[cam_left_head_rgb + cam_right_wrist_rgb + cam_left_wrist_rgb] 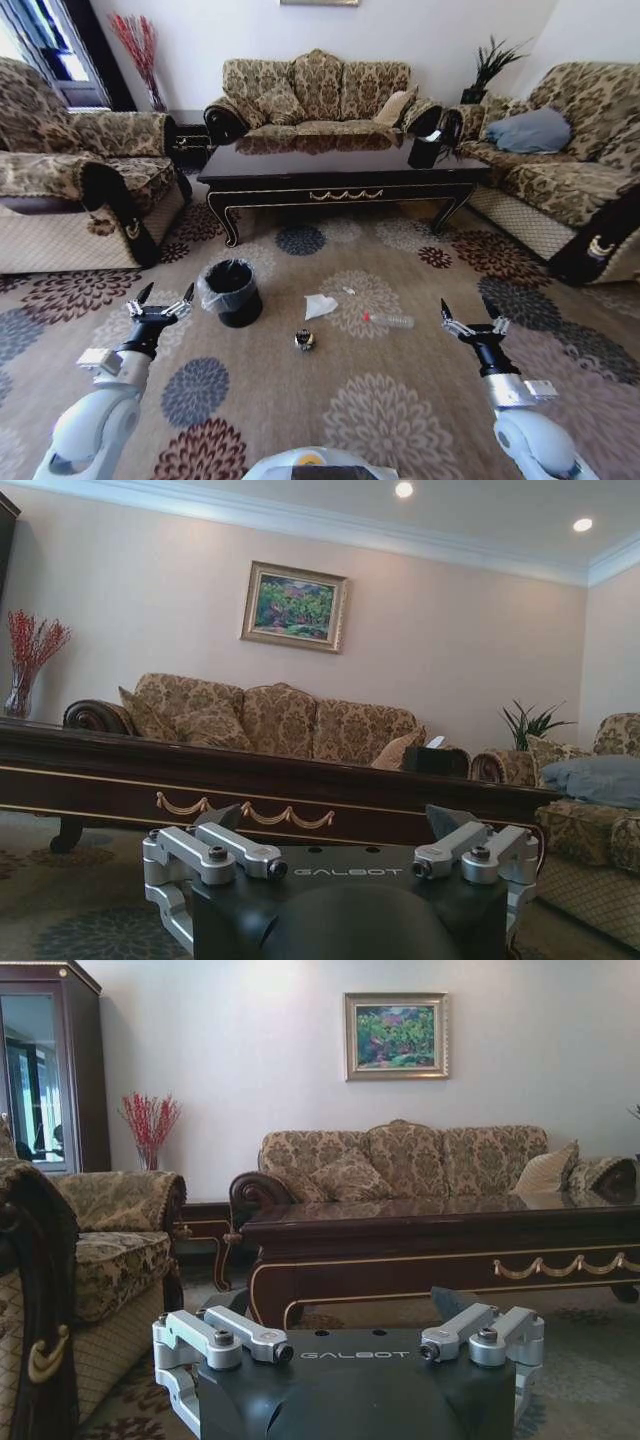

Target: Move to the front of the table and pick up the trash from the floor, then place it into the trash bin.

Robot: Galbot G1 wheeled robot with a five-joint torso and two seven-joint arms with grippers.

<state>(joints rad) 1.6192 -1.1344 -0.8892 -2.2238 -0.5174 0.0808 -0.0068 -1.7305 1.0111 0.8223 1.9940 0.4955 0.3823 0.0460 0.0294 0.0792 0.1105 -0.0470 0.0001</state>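
The robot faces the coffee table [340, 165]. Both the left end effector [160, 303] and the right end effector [472, 318] hover with fingers apart. The trash [320, 305] lies on the floor [400, 400] beside the trash bin [232, 292]; it should probably bend low, taking one piece.

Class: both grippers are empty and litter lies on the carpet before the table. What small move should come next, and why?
Probably lower the left gripper toward the crumpled white paper: its fingers are open and the trash bin stands beside it.

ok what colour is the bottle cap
Red, on the clear bottle lying on the carpet; head view shows it best.
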